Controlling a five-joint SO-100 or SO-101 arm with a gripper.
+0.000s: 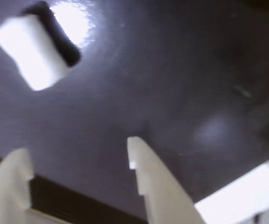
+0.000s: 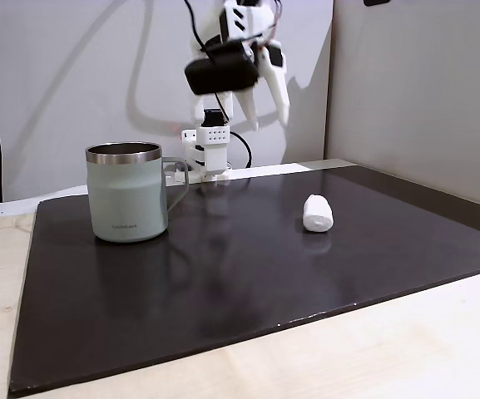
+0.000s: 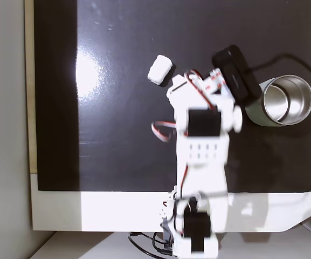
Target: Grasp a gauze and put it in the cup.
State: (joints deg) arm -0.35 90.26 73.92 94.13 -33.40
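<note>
Two white fingers apart, nothing held

Two white fingers of the gripper (image 1: 76, 158) stood spread in the wrist view, with bare dark mat (image 1: 181, 93) between them and nothing in their grasp. We saw the same gripper (image 2: 264, 112) raised well above the mat (image 2: 223, 283) in a fixed view, fingers pointing down.

We found the gauze (image 1: 34, 51) lying on the mat at the upper left of the wrist view, well apart from the fingertips, beside a bright glare patch. In a fixed view the gauze (image 2: 317, 213) lay on its side right of centre, with open mat around it. The cup (image 2: 128, 193) stood upright to the left, handle turned toward the gauze, well apart from it. From above, the gauze (image 3: 159, 69) lay just beyond the arm's (image 3: 201, 156) front end, and the cup (image 3: 306, 100) sat to the right, its steel inside showing, partly covered by the arm's black camera block (image 3: 236, 73).

The arm rose from its white base (image 2: 208, 154) at the mat's far edge and bent forward over the mat.
</note>
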